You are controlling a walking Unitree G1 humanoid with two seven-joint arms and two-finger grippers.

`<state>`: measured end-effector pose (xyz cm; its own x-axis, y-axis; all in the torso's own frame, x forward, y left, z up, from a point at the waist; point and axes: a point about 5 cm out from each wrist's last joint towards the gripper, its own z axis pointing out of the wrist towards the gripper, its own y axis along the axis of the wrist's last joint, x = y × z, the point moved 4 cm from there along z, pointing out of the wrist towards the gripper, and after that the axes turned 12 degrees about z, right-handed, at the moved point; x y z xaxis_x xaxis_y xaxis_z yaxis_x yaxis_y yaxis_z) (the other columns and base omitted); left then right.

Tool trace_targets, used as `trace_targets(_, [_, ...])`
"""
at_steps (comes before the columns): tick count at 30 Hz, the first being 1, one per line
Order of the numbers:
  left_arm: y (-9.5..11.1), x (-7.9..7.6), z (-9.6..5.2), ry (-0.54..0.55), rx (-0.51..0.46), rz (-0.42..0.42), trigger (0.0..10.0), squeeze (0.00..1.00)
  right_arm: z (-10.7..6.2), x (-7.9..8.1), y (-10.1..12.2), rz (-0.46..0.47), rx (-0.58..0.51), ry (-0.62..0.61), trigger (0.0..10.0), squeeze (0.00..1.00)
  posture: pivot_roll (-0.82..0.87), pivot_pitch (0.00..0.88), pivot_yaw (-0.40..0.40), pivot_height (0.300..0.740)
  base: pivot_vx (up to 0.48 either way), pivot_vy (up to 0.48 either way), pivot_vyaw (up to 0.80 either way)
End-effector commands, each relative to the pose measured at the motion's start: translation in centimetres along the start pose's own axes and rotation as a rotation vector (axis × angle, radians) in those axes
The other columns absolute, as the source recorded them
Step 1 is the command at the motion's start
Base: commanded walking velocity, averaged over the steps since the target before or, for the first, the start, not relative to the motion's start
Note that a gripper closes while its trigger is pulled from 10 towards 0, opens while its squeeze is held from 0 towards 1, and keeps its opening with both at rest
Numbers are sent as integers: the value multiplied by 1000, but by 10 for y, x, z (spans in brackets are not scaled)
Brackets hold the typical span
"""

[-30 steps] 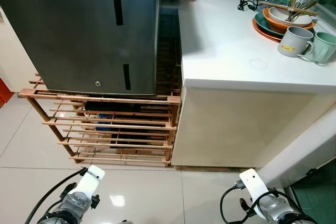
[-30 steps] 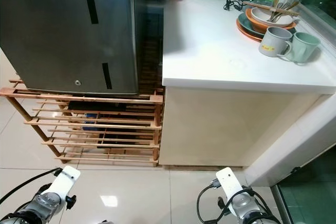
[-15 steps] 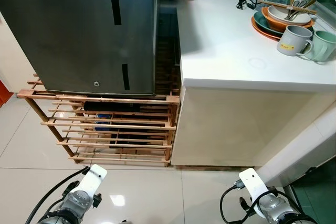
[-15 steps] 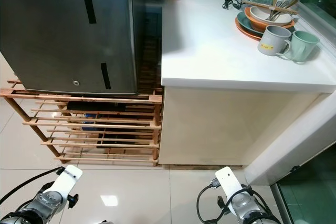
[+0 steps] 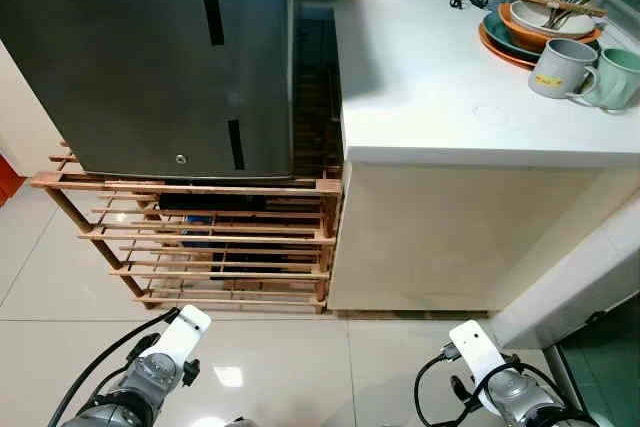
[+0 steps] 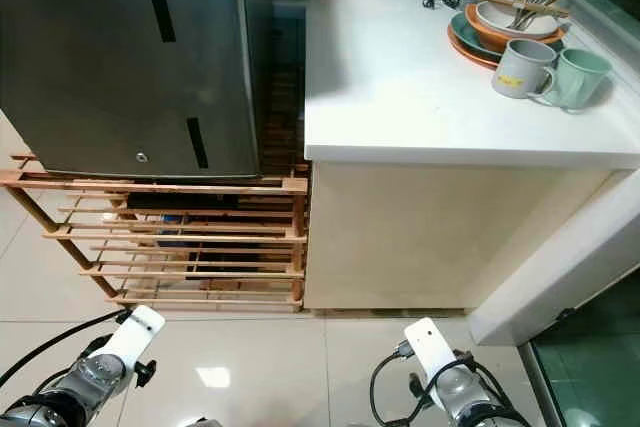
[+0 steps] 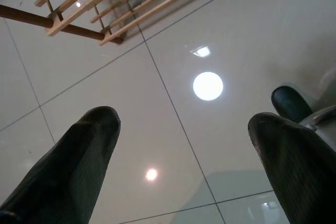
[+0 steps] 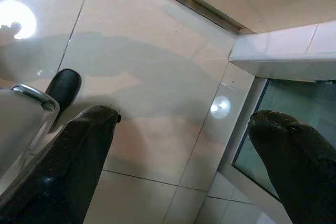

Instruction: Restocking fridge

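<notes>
While both arms hang low over the glossy tiled floor, we see the closed steel fridge at the upper left of the frame, sitting on a wooden slatted rack. The left gripper has its fingers spread apart, empty, and so has the right gripper. Upper right, two mugs and stacked bowls sit on the white counter.

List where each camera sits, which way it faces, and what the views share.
Head eyes: look forward and down at the fridge, wooden rack and counter; both forearms show.
Left wrist: looks down past the open left gripper at floor tiles.
Right wrist: looks past the open right gripper at tiles.
Shared: rack, tiled floor.
</notes>
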<state>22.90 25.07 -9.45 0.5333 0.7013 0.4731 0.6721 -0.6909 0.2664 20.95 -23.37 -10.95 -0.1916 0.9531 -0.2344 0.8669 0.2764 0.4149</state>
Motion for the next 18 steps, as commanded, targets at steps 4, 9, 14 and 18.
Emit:
trace_targets(4, [-6,0,-1,-7,0,10,10000,0,0,1,0,-18,-7,4,10000,0,-16,0,-12,740,0,0,0])
trace_targets(9, [-18,-3,-2,-17,19,39,10000,0,0,0,3,-8,-10,-3,10000,0,-15,0,-11,740,0,0,0])
trace_targets(14, [-13,-6,-1,-27,3,88,10000,0,0,0,6,-30,-15,2,10000,0,-8,0,-21,740,0,0,0])
trace_targets(18, [-6,-7,-1,-30,-19,90,10000,0,0,-2,6,-36,-14,2,10000,0,-5,0,-28,740,0,0,0])
